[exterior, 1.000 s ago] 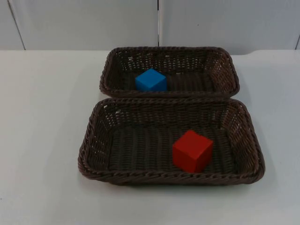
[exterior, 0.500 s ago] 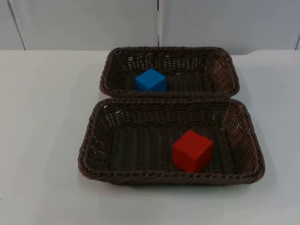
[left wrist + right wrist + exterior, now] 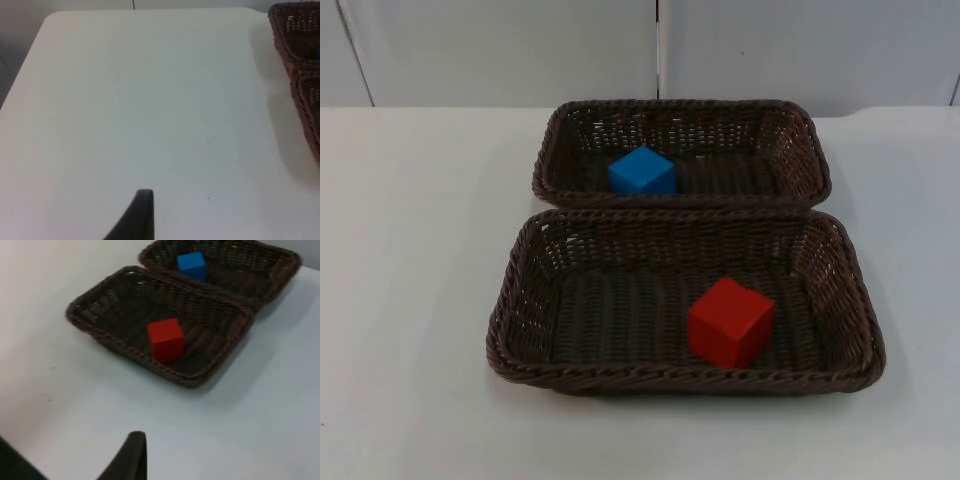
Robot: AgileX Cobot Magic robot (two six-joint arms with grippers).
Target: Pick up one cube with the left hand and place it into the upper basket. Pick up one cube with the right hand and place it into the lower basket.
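A blue cube (image 3: 642, 171) lies in the upper basket (image 3: 680, 103), left of its middle. A red cube (image 3: 730, 321) rests in the lower basket (image 3: 670, 378), toward its front right. The two dark wicker baskets stand close together, long sides facing. My left gripper (image 3: 142, 212) hangs over bare table, well apart from the upper basket's (image 3: 292, 37) end. My right gripper (image 3: 131, 455) is held over the table some way off the lower basket (image 3: 82, 322); the red cube (image 3: 165, 339) and blue cube (image 3: 191, 265) lie beyond it.
White table top (image 3: 410, 300) spreads on all sides of the baskets, with a grey partition wall (image 3: 500, 50) behind. The table's rounded corner and edge (image 3: 45, 22) lie far from the left gripper.
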